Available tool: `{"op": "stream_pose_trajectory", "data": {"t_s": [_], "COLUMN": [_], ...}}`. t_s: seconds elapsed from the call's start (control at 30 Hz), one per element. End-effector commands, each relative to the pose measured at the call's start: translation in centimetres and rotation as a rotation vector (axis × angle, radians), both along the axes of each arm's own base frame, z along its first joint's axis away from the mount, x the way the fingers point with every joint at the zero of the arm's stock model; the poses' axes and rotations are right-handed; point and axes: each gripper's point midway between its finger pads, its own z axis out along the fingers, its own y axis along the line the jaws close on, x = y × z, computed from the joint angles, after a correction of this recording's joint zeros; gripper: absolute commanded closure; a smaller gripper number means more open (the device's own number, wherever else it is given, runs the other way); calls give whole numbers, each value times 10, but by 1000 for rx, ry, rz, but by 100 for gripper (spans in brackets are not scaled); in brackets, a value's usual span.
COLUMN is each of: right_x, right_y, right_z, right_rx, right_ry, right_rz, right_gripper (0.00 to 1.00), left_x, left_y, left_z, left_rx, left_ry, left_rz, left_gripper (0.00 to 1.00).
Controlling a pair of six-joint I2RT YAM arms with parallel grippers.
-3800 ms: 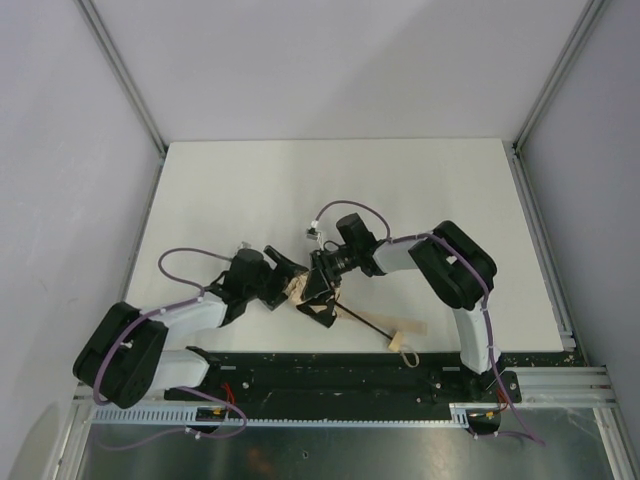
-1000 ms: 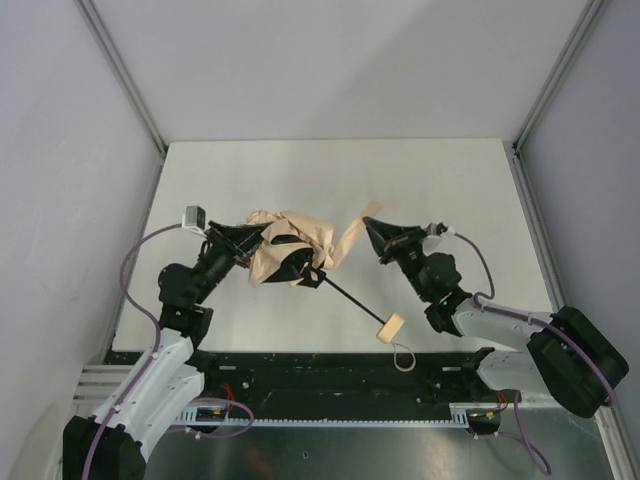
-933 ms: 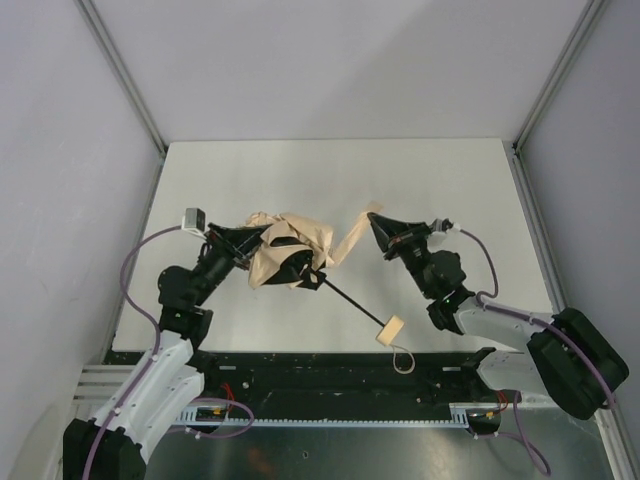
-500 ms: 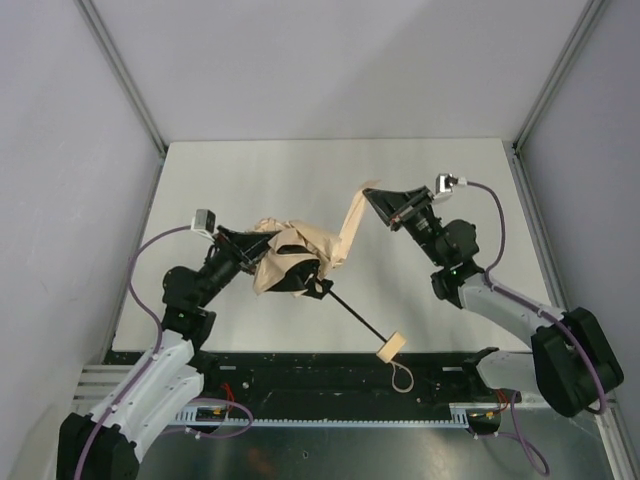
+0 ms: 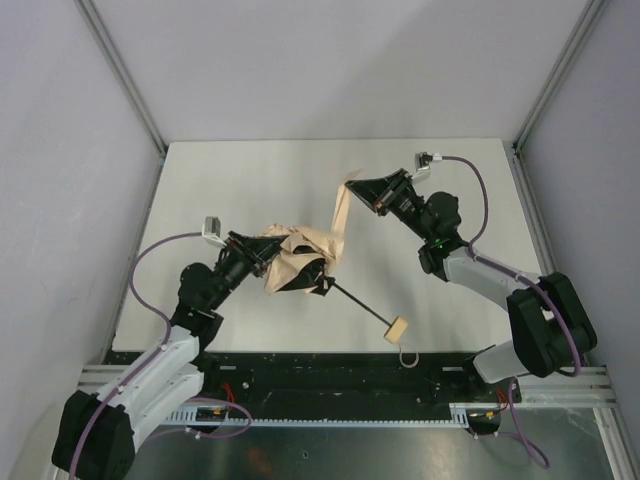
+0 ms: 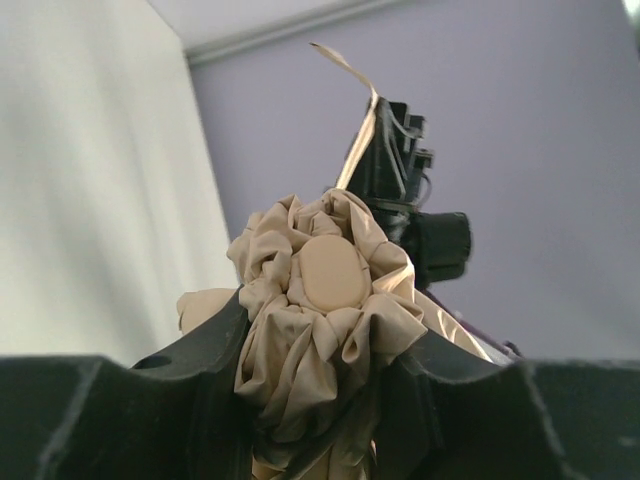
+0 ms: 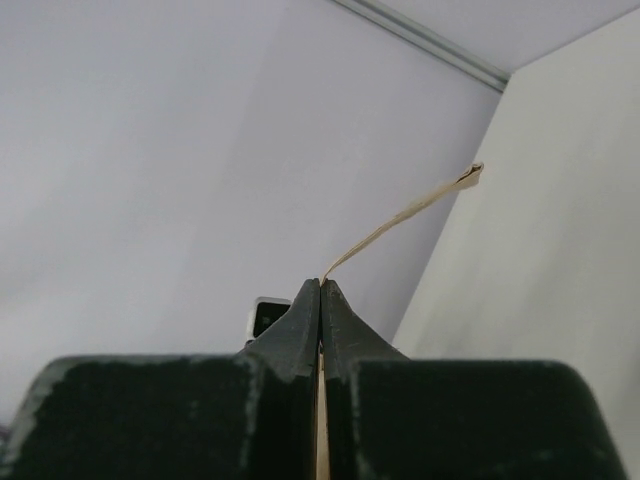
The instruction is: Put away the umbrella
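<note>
The umbrella [image 5: 292, 262] is a crumpled tan bundle held above the table. Its black shaft [image 5: 360, 305] slants down to the small tan handle [image 5: 397, 327], below which a loop strap [image 5: 407, 356] lies. My left gripper [image 5: 266, 260] is shut on the bunched fabric [image 6: 320, 310], a finger on each side of it. A flat tan closure band [image 5: 338, 222] rises from the bundle to my right gripper [image 5: 352, 186], which is shut on it. In the right wrist view the band [image 7: 400, 215] sticks out past the pressed fingertips of that gripper [image 7: 321, 285].
The white table [image 5: 250, 180] is fenced by grey walls and metal rails [image 5: 540, 230] at the sides. The arms' black base rail [image 5: 330, 375] runs along the near edge.
My right gripper has risen and swung towards the back left, pulling the band up from the bundle. The left arm has shifted the umbrella slightly to the right.
</note>
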Motion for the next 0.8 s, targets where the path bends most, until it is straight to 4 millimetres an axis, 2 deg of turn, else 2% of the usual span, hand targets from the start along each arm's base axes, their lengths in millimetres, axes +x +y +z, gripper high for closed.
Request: {"op": "stream_pose_trajectory", "data": {"t_s": [0.0, 0.13, 0.3, 0.4, 0.6, 0.77], "right_x": [23, 39, 66, 76, 87, 94], "right_y": [1, 8, 7, 12, 16, 20], "right_z": [-6, -47, -101, -123, -157, -197], "right_rx": [-71, -196, -235, -225, -257, -350], "right_ry": [-70, -129, -78, -44, 13, 86], "right_rz": [-41, -40, -9, 24, 41, 70], "right_gripper": [100, 100, 100, 100, 100, 100], "left_x": [24, 43, 47, 49, 44, 31], "left_y": [5, 7, 1, 1, 3, 7], "left_z": [-25, -70, -110, -140, -190, -225], "left_rx": [134, 273, 359, 393, 439, 468], "left_ry": [-25, 20, 47, 120, 268, 389], "left_rz": [142, 226, 236, 234, 226, 210], "left_gripper": [100, 100, 100, 100, 100, 100]}}
